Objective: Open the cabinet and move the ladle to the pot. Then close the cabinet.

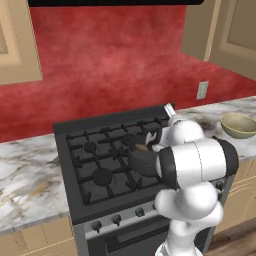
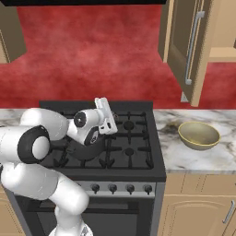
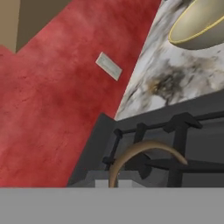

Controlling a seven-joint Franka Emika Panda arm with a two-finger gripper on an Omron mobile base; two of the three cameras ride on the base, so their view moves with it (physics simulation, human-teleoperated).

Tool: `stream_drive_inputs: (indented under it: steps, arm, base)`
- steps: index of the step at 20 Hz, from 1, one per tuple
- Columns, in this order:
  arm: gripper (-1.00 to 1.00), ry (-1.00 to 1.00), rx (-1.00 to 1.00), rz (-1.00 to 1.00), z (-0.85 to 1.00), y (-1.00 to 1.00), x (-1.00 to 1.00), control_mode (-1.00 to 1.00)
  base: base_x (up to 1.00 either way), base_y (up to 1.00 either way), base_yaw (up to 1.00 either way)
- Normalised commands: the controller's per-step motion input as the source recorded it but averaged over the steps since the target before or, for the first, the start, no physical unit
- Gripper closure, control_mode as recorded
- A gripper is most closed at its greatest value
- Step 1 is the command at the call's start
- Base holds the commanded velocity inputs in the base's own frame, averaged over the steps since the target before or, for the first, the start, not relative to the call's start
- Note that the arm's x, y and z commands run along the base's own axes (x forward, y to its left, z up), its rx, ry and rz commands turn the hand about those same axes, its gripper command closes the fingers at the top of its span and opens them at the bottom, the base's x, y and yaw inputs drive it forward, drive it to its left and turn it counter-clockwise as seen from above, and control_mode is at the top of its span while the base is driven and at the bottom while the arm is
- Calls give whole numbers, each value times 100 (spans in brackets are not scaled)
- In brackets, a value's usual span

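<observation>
- Now, your cabinet (image 2: 189, 50) stands open at upper right, door swung out with its silver bar handle facing you, so the opening step looks done.
- You have the stove (image 2: 133, 138) below the arm, and the pot (image 1: 142, 161) sits on a near burner, partly hidden by the wrist.
- Your gripper (image 2: 105, 115) hangs over that pot; the ladle (image 3: 144, 153) curves up from between the fingertips, so it appears clamped on it.
- Next, I judge, you lower and release, then shut the door.
- No readable writing anywhere.
</observation>
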Motion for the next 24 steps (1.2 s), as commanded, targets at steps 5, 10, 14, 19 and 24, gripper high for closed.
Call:
stream_drive_inputs:
  steps: [5, 10, 14, 19, 24]
  arm:
    - [100, 2, 0, -2, -13, 6, 35, -100]
    - [100, 5, -1, -1, -16, 2, 28, -100]
    - [100, 5, -1, -1, -14, 0, 9, -100]
    - [-100, 3, -2, -2, -7, 1, -9, -100]
    - [-100, 2, -2, -2, -1, 4, -24, -100]
  base:
    - [0, 0, 0]
    - [0, 0, 0]
    - [0, 0, 0]
    - [0, 0, 0]
    - [0, 0, 0]
